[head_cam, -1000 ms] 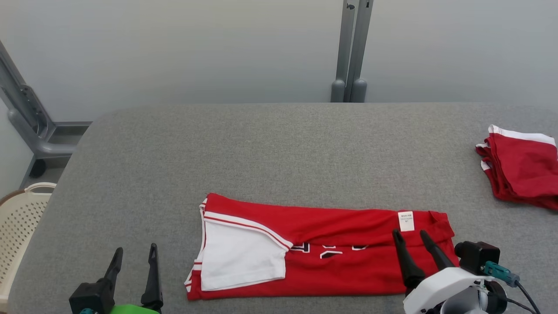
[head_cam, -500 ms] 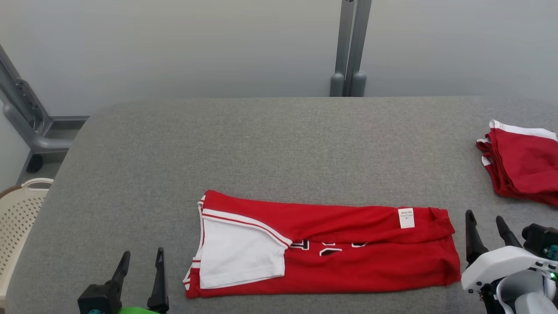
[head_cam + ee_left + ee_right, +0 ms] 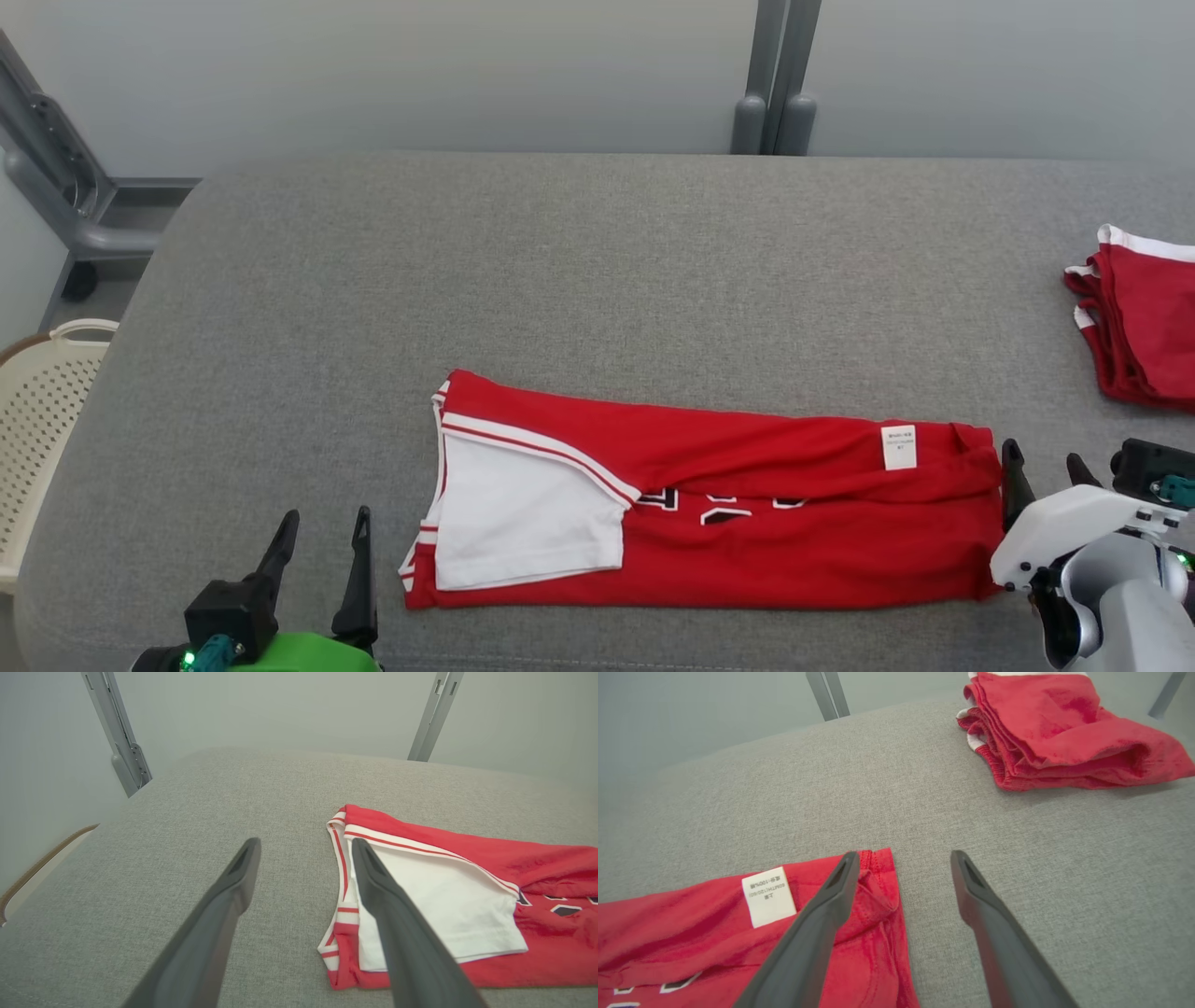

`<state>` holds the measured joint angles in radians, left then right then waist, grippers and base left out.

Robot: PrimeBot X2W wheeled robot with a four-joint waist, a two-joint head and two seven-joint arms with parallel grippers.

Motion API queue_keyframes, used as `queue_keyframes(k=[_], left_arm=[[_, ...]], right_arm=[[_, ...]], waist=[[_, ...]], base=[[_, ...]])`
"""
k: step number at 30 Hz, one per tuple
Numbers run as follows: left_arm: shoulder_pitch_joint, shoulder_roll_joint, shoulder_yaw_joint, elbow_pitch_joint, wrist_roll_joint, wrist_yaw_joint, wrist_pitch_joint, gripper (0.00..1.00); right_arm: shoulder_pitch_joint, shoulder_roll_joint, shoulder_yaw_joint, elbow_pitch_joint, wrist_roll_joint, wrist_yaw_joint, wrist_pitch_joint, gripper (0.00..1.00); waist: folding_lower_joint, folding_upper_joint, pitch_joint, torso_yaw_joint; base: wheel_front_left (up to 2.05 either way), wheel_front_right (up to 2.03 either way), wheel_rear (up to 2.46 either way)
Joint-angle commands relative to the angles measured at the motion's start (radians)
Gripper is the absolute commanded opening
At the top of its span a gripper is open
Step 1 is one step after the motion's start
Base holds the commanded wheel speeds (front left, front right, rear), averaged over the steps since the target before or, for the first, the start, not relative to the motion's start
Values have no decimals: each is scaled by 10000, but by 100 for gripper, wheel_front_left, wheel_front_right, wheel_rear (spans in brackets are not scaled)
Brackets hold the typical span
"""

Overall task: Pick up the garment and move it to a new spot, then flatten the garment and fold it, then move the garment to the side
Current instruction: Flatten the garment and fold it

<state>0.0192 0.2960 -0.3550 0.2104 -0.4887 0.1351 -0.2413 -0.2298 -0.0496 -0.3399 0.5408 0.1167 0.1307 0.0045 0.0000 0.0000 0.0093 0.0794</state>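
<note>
The red garment [image 3: 747, 523], with a white panel and white-and-red trim, lies folded into a long strip near the front edge of the grey fabric-covered table [image 3: 597, 280]. A small white label [image 3: 898, 447] lies near its right end. Bare table stretches from the strip back to the far edge, and leftward to the rounded left edge.

The left gripper [image 3: 327, 515] hovers just left of the garment, fingers apart and empty. The right gripper [image 3: 1041, 455] is at the garment's right end, fingers spread and empty, one over the hem corner and one over bare table.

A stack of folded red cloth [image 3: 1144, 327] sits at the right edge, well apart from the strip. A cream perforated plastic basket [image 3: 37, 420] stands beyond the left edge. Grey metal posts [image 3: 775, 84] rise behind the table.
</note>
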Motion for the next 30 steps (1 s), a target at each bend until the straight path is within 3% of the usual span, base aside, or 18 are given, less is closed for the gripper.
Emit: queue_keyframes(k=[1, 22, 23, 26, 30], left_arm=[[-208, -1, 2, -7, 78, -2, 2, 100], [-732, -134, -266, 478, 12, -212, -65, 100], [-738, -129, -270, 485, 5, -214, -55, 100], [-775, -132, -293, 526, -13, -242, -61, 100], [-796, -171, -332, 612, -47, -261, -69, 100]], right_arm=[[-88, -22, -9, 132, -53, -2, 73, 100], [-766, -15, -1, 2185, -129, -4, 596, 100], [-821, -12, -8, 2316, -111, -2, 684, 58], [-982, 1, -27, 2631, -131, -4, 787, 0], [-1157, -60, -421, 2709, -392, -16, 568, 0]], waist=[[0, 0, 202, 107], [0, 0, 651, 330], [0, 0, 660, 326], [0, 0, 666, 325], [0, 0, 628, 305]], base=[[0, 0, 0], [0, 0, 0], [0, 0, 0], [0, 0, 0], [0, 0, 0]])
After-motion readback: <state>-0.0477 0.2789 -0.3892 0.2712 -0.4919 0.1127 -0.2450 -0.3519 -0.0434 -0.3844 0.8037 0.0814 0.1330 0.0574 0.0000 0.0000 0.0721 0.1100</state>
